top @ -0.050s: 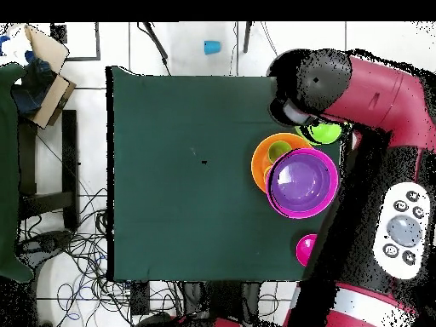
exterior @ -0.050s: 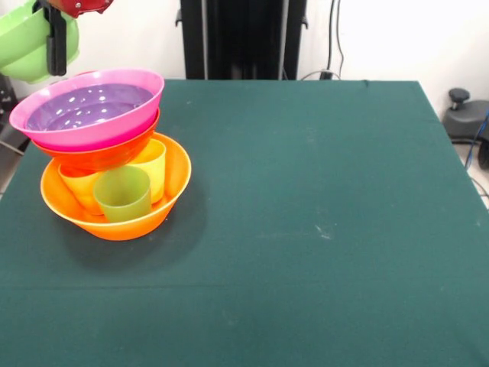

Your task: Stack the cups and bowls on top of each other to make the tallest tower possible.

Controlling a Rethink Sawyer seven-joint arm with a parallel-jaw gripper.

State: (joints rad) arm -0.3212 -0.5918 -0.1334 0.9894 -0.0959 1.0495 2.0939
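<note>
The tower (exterior @ -0.050s: 107, 164) is sitting near the left edge of the green tabletop (exterior @ -0.050s: 321, 191) in the front view. The large orange bowl (exterior @ -0.050s: 164, 206) is acting as base, with a green cup (exterior @ -0.050s: 122, 195), a yellow cup (exterior @ -0.050s: 153, 164) and an orange cup (exterior @ -0.050s: 76, 189) standing inside it. A red-orange bowl (exterior @ -0.050s: 99, 155) is perching on those cups, then a pink bowl (exterior @ -0.050s: 122, 122), with a purple bowl (exterior @ -0.050s: 88, 105) nesting inside that.

The gripper (exterior @ -0.050s: 55, 46) is hanging just off the top-left, pinching the rim of a light green bowl (exterior @ -0.050s: 27, 46) and holding it up in the air beside the stack, not touching it.

What's worrying me: the upper bowls are leaning toward the table's edge and only resting on cup rims, so a nudge or an off-centre drop from the green bowl could probably tip the whole upper half over the side. The green bowl is also hanging tilted, so it may land crooked.

Room-wise, the stack is crowding that edge, while the tabletop beyond it, out to the opposite edge, is open. In the overhead view a small magenta bowl (top @ -0.050s: 306, 249) is sitting near the corner on the robot's side, and a blue cup (top @ -0.050s: 211, 47) is lying on the floor off the far edge.
</note>
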